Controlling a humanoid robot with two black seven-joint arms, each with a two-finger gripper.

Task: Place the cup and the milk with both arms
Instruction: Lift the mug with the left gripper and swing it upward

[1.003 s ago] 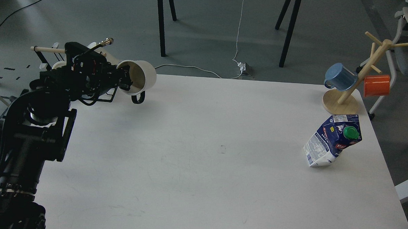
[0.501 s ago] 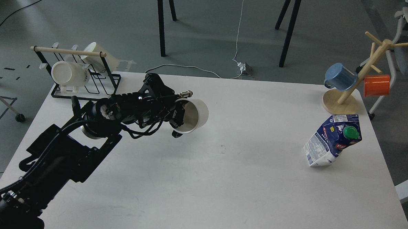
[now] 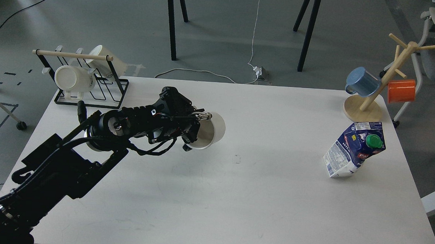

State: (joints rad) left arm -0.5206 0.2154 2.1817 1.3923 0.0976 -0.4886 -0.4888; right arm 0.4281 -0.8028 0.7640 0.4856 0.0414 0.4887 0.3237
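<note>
My left gripper is shut on the rim of a white cup, held tilted on its side with the mouth facing me, just above the middle of the white table. A blue and white milk carton with a green cap stands upright at the right side of the table, far from the gripper. My right arm and its gripper are out of view.
A black wire rack with two white mugs stands at the back left corner. A wooden mug tree with a blue mug and an orange mug stands at the back right corner.
My left arm has swung from the rack at the back left toward the table's middle, carrying the white cup with it, and has lowered it slightly.
</note>
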